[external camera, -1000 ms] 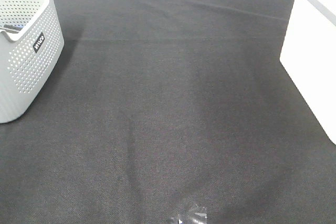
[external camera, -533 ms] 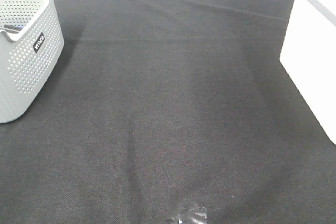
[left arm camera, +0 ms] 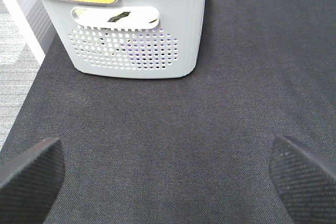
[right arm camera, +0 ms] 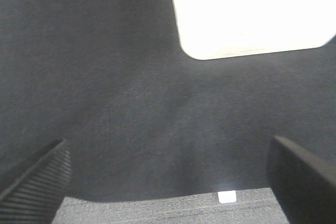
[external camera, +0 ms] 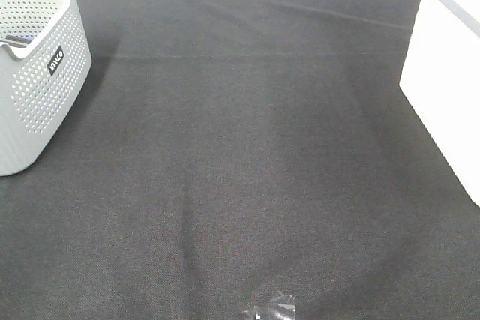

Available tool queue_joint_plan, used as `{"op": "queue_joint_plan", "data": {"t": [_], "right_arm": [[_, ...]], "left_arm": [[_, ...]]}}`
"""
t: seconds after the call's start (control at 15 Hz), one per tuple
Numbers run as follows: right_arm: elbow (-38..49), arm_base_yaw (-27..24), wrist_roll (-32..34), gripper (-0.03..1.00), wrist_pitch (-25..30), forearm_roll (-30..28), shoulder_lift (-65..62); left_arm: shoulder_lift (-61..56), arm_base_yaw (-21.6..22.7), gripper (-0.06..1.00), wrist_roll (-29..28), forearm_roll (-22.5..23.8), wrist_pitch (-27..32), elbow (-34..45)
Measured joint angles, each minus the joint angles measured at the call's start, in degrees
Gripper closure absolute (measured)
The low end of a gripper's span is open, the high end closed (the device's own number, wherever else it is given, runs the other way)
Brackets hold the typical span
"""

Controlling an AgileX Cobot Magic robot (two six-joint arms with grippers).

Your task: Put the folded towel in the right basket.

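No folded towel shows on the dark cloth of the bench [external camera: 247, 148] in any view. The right basket [external camera: 450, 73], white and overexposed, stands at the bench's right edge; its interior cannot be made out. The grey perforated basket [external camera: 37, 73] stands at the left edge, possibly holding mixed items. The left tool [left arm camera: 168, 174] is spread wide over bare cloth. The right tool [right arm camera: 168, 174] is likewise spread, holding nothing.

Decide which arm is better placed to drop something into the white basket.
Right: the white basket lies just ahead of the right gripper, which is open. The left gripper faces the grey perforated basket instead.
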Motion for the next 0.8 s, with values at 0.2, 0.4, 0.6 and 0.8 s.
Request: {"op": "queue_joint_plan", "data": {"t": [0.2, 0.4, 0.6, 0.8], "right_arm": [[0.1, 1.0, -0.4, 0.00, 0.3, 0.3, -4.4], [0.1, 1.0, -0.4, 0.00, 0.3, 0.3, -7.8], [0.1, 1.0, -1.1, 0.00, 0.3, 2.2, -8.3], [0.1, 1.0, -3.7, 0.01, 0.3, 4.8, -8.3]], "left_arm": [[0.0, 0.0, -0.05, 0.0, 0.0, 0.0, 0.0], [0.0, 0.0, -0.05, 0.0, 0.0, 0.0, 0.0], [0.0, 0.0, -0.05, 0.0, 0.0, 0.0, 0.0], [0.0, 0.0, -0.05, 0.0, 0.0, 0.0, 0.0]]}}
